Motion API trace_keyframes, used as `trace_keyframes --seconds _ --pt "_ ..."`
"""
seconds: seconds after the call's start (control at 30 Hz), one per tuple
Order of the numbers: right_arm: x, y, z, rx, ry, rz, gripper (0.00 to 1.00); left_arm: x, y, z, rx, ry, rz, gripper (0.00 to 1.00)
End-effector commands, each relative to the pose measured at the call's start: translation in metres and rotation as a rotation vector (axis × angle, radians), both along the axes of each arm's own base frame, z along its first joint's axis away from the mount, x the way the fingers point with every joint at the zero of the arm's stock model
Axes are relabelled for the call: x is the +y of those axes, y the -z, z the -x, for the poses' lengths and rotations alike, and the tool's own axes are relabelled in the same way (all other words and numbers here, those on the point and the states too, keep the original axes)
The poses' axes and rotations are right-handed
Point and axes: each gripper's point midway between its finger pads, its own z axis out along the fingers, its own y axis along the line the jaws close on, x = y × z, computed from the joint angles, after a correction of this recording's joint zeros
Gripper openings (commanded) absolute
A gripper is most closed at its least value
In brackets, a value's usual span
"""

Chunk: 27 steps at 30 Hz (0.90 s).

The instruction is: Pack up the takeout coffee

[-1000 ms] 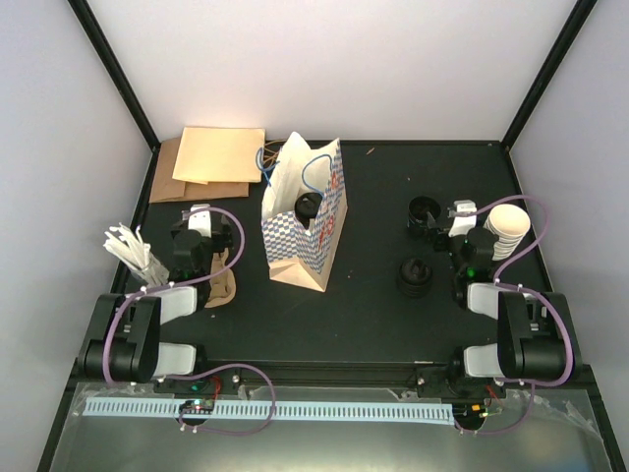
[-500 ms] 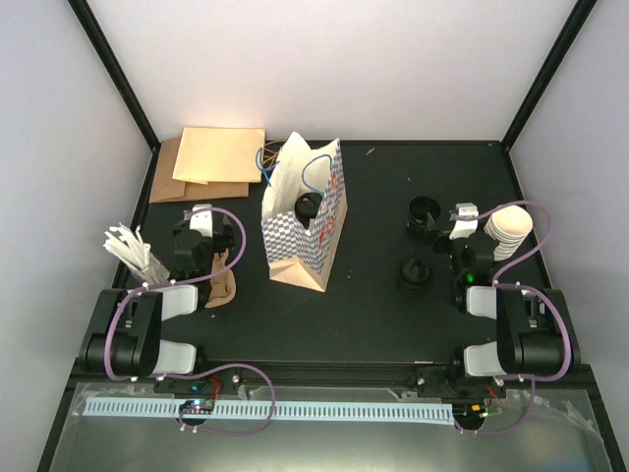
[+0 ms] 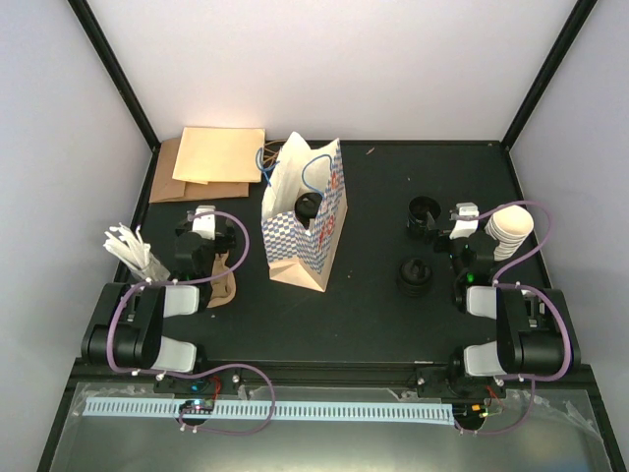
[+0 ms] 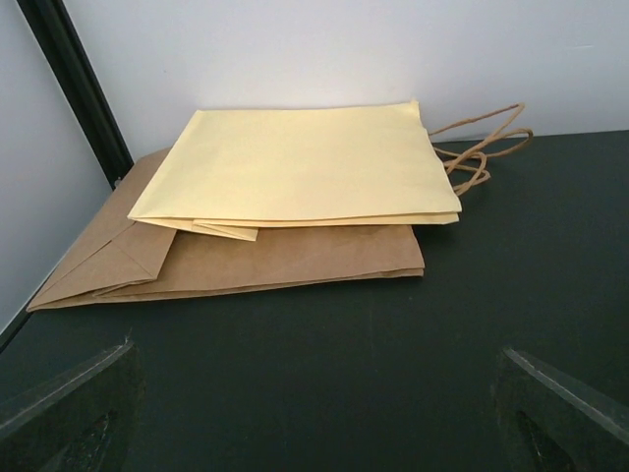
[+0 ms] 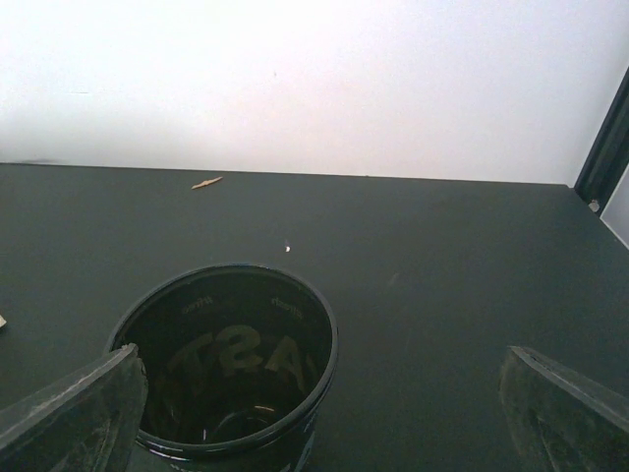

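The takeout coffee (image 3: 308, 205) shows as a round black lid inside the open top of the upright blue-checked bag (image 3: 295, 251). Its cup is mostly hidden by the bag walls. My left gripper (image 3: 201, 224) hovers left of the bag. In the left wrist view the left gripper (image 4: 314, 418) is open over bare table, facing flat paper bags. My right gripper (image 3: 445, 222) is at the right, far from the bag. In the right wrist view the right gripper (image 5: 319, 418) is open, with a black tub (image 5: 226, 364) close to its left finger (image 5: 79, 413).
Flat yellow and brown paper bags (image 4: 295, 177) lie at the back left. A stack of cream cups (image 3: 508, 228) stands at the right, by the black tub (image 3: 424, 211) and a stack of black lids (image 3: 414, 275). White stirrers (image 3: 130, 246) and a brown sleeve (image 3: 224, 285) are near the left arm.
The right gripper's jaws have spread slightly wider. Both arms have shifted only a little; the bag and the lid in it have not moved.
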Motion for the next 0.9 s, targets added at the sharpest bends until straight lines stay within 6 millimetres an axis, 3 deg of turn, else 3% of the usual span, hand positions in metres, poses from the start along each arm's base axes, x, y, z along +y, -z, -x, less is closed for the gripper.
trace_keyframes --seconds 0.0,0.87 --pt "-0.0057 -0.0151 -0.0024 -0.062 0.027 0.007 1.00 -0.0035 -0.0209 -0.0056 -0.067 0.028 -0.001 0.99" --pt "-0.0054 -0.0147 -0.0027 -0.061 0.026 0.010 1.00 -0.0034 -0.0196 -0.0061 -0.050 0.025 0.008 0.99"
